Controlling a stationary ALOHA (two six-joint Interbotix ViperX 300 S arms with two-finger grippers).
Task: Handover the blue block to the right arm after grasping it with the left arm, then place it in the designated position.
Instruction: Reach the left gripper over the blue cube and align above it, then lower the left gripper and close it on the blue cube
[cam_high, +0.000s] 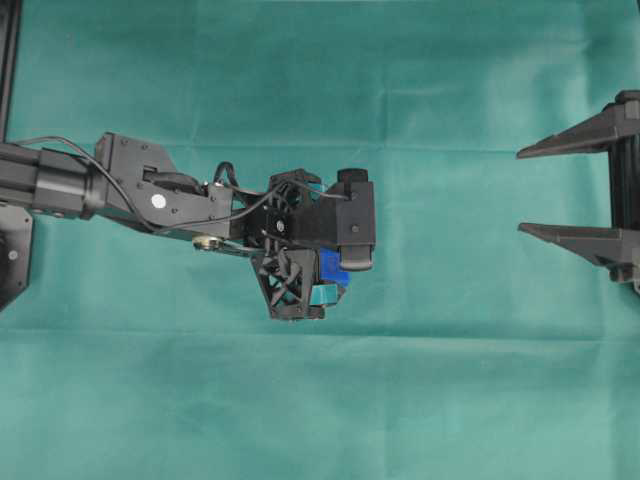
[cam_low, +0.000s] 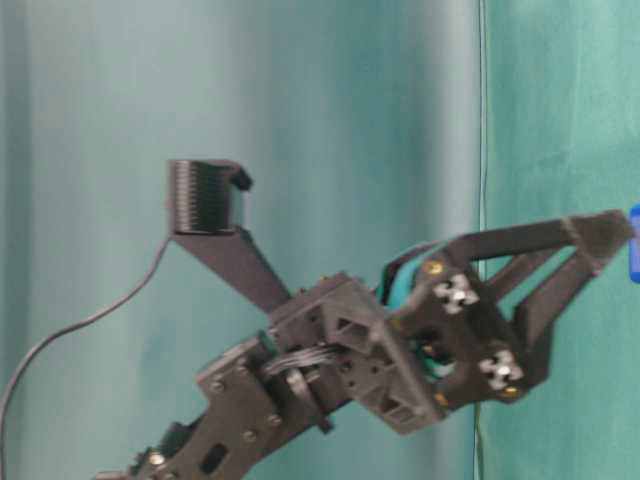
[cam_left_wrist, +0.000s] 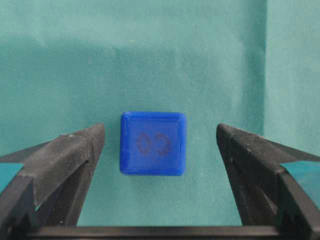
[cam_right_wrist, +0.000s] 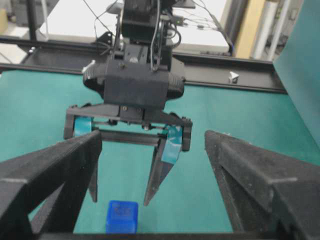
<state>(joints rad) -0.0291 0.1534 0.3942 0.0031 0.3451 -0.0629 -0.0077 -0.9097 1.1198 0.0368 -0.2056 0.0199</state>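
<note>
The blue block (cam_left_wrist: 153, 143) rests on the green cloth, its face with a faint circular emblem turned up. My left gripper (cam_left_wrist: 161, 129), with teal-banded fingers, is open and points down over it. One finger (cam_left_wrist: 75, 150) stands on each side of the block and neither touches it. In the overhead view the block (cam_high: 333, 268) peeks out under the left gripper (cam_high: 318, 240). My right gripper (cam_high: 525, 190) is open and empty at the right edge, well apart. In the right wrist view the block (cam_right_wrist: 122, 216) sits below the left gripper (cam_right_wrist: 120, 201). The four white marks are not visible.
Green cloth (cam_high: 450, 380) covers the table. A black frame rail (cam_high: 8, 60) runs along the left edge. In the right wrist view a black rail (cam_right_wrist: 235, 80) and cables lie behind the left arm. The block also shows at the table-level view's right edge (cam_low: 634, 255).
</note>
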